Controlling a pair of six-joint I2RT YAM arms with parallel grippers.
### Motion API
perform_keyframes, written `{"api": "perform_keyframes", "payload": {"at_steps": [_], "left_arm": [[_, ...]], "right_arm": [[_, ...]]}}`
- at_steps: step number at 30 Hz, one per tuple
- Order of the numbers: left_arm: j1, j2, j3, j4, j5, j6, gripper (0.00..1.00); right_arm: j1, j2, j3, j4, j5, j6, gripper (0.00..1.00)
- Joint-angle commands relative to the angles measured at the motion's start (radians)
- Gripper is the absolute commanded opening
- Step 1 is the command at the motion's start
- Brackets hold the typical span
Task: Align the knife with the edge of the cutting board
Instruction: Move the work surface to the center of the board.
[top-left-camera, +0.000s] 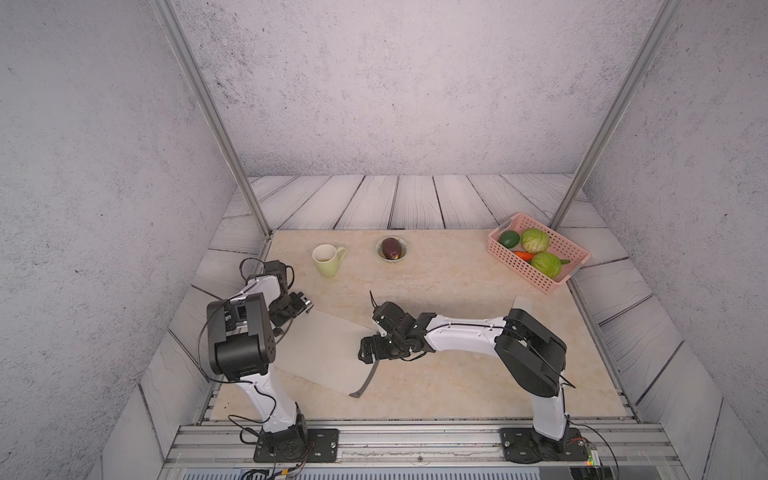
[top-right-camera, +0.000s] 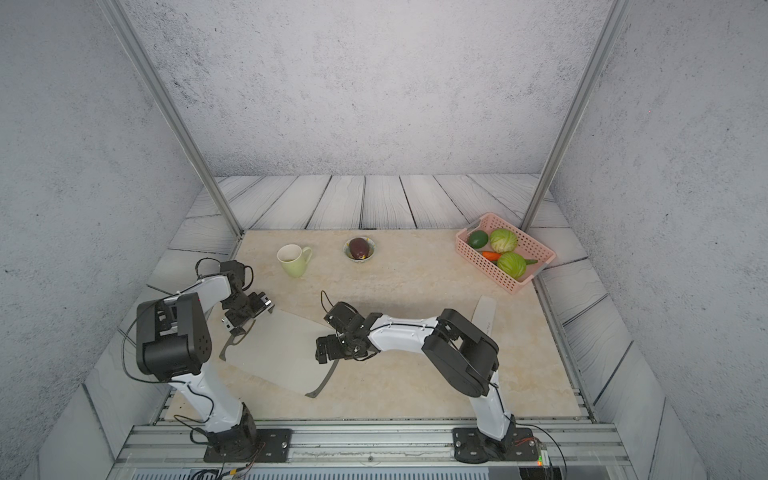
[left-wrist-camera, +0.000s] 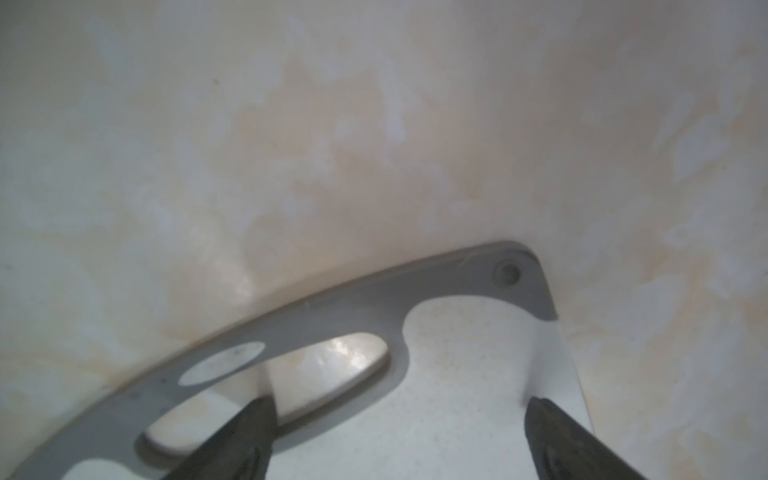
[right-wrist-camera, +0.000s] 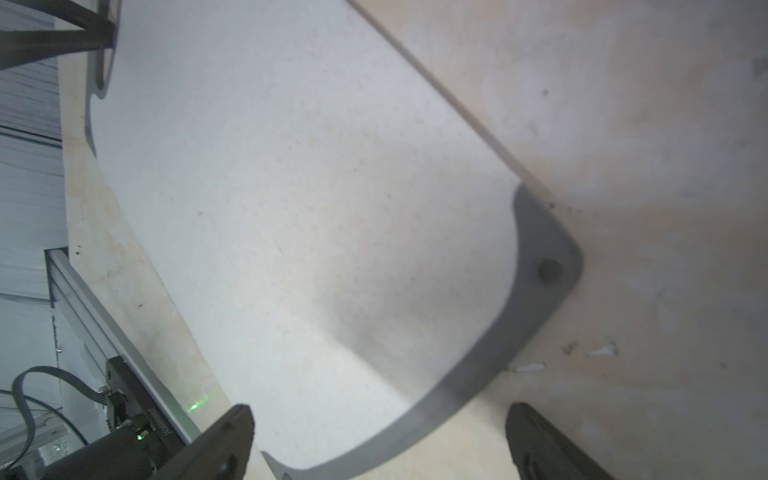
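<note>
Green mug (top-left-camera: 328, 259), bowl (top-left-camera: 380, 251), pink basket (top-left-camera: 524, 271) (vegetables (top-left-camera: 535, 240) inside)

No text seems legible.

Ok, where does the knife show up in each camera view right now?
In a top view: the knife peeks out behind the right arm's elbow, near the pink basket.
In a top view: more of it shows, same spot.
Left wrist: not in it.
Right wrist: not in it.
Shared landmark: the cutting board, in all four views.
</note>
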Motion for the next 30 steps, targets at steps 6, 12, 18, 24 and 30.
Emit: {"api": "perform_keyframes", "payload": {"at_steps": [6, 12, 18, 24, 30], "left_arm": [[-0.029, -0.05, -0.063, -0.023, 0.15, -0.024, 0.98], [-0.04, -0.082, -0.14, 0.023, 0.213, -0.06, 0.98], [-0.068, -0.123, -0.192, 0.048, 0.227, -0.076, 0.98], [-0.097, -0.173, -0.244, 0.079, 0.241, -0.099, 0.98], [-0.14, -0.217, -0.298, 0.111, 0.251, -0.121, 0.98]], "right_arm": [[-0.014, 0.052, -0.011, 0.034, -0.032, 0.043, 0.99], [-0.055, 0.047, -0.039, 0.079, -0.058, 0.07, 0.99], [-0.091, 0.043, -0.047, 0.09, -0.08, 0.069, 0.99], [-0.11, 0.048, -0.03, 0.089, -0.099, 0.07, 0.99], [-0.145, 0.048, -0.018, 0.075, -0.112, 0.065, 0.99]]}}
